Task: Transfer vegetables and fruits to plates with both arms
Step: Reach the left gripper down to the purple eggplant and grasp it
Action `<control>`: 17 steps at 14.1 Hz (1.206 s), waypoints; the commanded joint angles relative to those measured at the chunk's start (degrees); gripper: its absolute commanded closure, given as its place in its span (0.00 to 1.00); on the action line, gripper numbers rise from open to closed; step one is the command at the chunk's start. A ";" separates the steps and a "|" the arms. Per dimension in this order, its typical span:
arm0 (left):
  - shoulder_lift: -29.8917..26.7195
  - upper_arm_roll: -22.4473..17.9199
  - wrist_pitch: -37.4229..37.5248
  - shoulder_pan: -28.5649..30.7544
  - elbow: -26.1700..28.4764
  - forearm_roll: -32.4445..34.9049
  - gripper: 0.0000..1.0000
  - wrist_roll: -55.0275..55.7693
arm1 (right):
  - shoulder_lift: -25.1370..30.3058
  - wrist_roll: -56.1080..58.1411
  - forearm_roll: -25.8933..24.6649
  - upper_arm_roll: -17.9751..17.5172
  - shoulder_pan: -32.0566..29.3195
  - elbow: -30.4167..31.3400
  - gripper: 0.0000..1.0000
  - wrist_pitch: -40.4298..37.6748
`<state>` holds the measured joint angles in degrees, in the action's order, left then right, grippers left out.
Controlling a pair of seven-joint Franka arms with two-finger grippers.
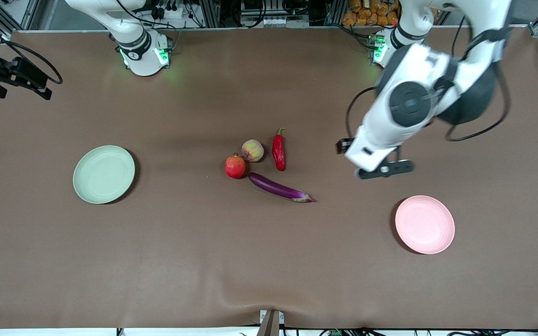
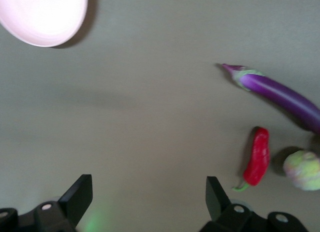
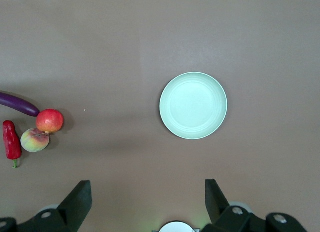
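Note:
The purple eggplant [image 1: 278,187], red chili pepper [image 1: 279,151], red pomegranate-like fruit [image 1: 235,166] and pale peach [image 1: 252,150] lie together at the table's middle. The pale green plate [image 1: 104,174] sits toward the right arm's end, the pale pink plate [image 1: 424,224] toward the left arm's end. My left gripper [image 1: 385,169] is open and empty over bare table between the chili and the pink plate; its wrist view [image 2: 149,184] shows the eggplant [image 2: 280,94], chili [image 2: 259,157], peach [image 2: 302,169] and pink plate [image 2: 42,14]. My right gripper [image 3: 148,189] is open and empty, high up, with the green plate [image 3: 193,105] and pomegranate [image 3: 49,120] in its view.
My black right gripper is held high at the table's edge at the right arm's end. Both green-lit arm bases [image 1: 145,53] stand along the farthest table edge, with cables and equipment past them. The brown cloth bulges slightly at the nearest edge.

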<state>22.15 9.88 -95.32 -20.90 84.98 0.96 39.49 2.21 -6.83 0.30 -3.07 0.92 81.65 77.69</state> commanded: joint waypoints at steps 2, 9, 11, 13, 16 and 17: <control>9.82 -0.39 -3.28 -3.35 -7.80 -0.43 0.00 11.00 | -0.37 0.86 0.14 -1.06 -1.71 -0.70 0.00 -0.35; 19.49 -0.65 -21.12 -8.63 -7.90 -0.43 0.00 30.18 | -0.28 0.94 0.76 -3.08 -3.47 -0.70 0.00 -0.43; 22.31 -0.82 -24.29 -10.38 -7.81 -0.34 0.00 34.67 | -0.28 0.94 0.84 -2.99 -3.12 -0.70 0.00 -0.43; 24.51 -1.00 -27.80 -11.27 -7.81 -0.25 0.00 40.63 | -0.28 0.86 0.76 -2.99 -2.94 -0.70 0.00 -0.43; 27.23 -1.00 -32.46 -11.97 -7.81 -0.34 0.00 47.24 | -0.28 0.86 0.84 -2.99 -2.94 -0.70 0.00 -0.61; 28.11 -1.09 -33.52 -12.41 -7.81 -0.17 0.00 48.91 | -0.28 0.86 0.84 -2.99 -3.03 -0.70 0.00 -0.61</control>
<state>48.22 9.54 -127.35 -32.04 79.08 0.96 84.87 2.15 -6.75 0.49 -4.89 -0.50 81.65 77.68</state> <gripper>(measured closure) 0.000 0.000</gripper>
